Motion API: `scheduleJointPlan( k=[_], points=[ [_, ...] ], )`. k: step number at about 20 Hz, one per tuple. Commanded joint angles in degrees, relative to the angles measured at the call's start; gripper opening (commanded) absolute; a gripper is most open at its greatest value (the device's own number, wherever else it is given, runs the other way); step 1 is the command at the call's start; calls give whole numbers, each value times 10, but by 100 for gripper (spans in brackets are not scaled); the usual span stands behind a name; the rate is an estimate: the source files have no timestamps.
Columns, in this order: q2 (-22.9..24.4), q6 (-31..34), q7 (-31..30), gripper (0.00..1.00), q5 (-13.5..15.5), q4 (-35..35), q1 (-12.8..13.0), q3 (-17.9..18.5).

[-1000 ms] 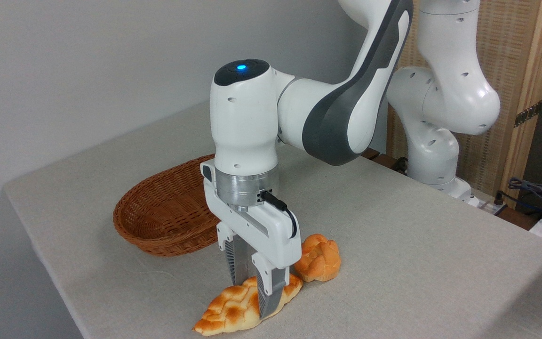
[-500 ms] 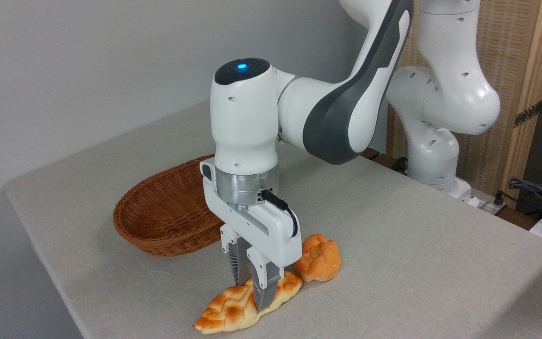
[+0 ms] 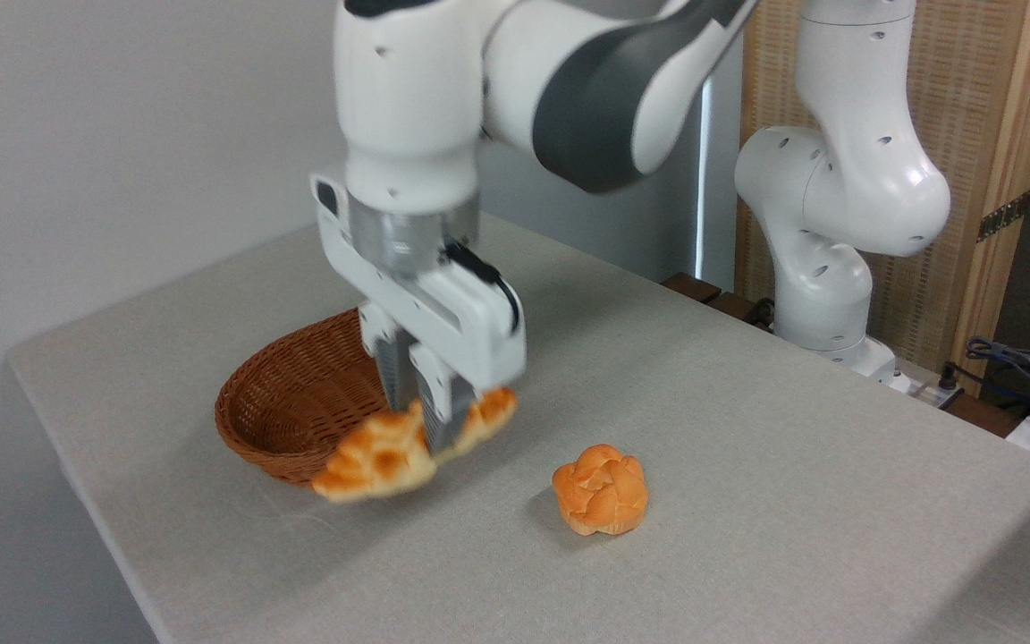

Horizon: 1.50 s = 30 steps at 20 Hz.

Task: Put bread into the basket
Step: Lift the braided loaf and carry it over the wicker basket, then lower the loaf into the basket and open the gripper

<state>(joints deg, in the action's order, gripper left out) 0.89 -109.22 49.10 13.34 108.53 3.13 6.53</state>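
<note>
The long braided bread (image 3: 383,458), golden-orange with pale seams, hangs in the air above the table, tilted with its left end lower. My gripper (image 3: 430,427) is shut on its middle, fingers pointing down. The loaf hovers just in front of the near right rim of the reddish-brown wicker basket (image 3: 296,402), which stands on the table behind and left of it. The basket's right end is hidden behind my gripper.
A small round knotted orange bun (image 3: 601,488) lies on the table to the right of the gripper. The table's (image 3: 747,465) left and front edges are close. The arm's white base (image 3: 828,295) stands at the back right, with cables at the far right.
The fingers closed on the bread, then lifted it off the table and carried it up and to the left toward the basket. The bun stayed put.
</note>
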Motion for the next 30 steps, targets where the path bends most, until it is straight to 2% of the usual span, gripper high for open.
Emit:
scheduleJointPlan(
  k=[1, 6, 9, 11, 12, 13, 14, 15, 16, 30],
  points=[
    [19, 34, -78, 40, 16, -16, 1, -67],
    [13, 24, -109, 40, 17, -11, 1, -152],
    [-12, -4, -109, 42, 17, -10, 7, -168],
    [-27, -19, -110, 49, 16, -10, 13, -173],
    [-31, -25, -109, 55, 16, -9, 13, -173],
    [-33, -31, -109, 68, 15, -6, 14, -173],
    [-33, -36, -107, 76, 13, -3, 14, -173],
    [-34, -39, -104, 92, 12, -2, 14, -173],
    [-34, -44, -102, 100, 12, -2, 14, -173],
    [-38, -47, -102, 100, 12, -2, 14, -173]
  ],
)
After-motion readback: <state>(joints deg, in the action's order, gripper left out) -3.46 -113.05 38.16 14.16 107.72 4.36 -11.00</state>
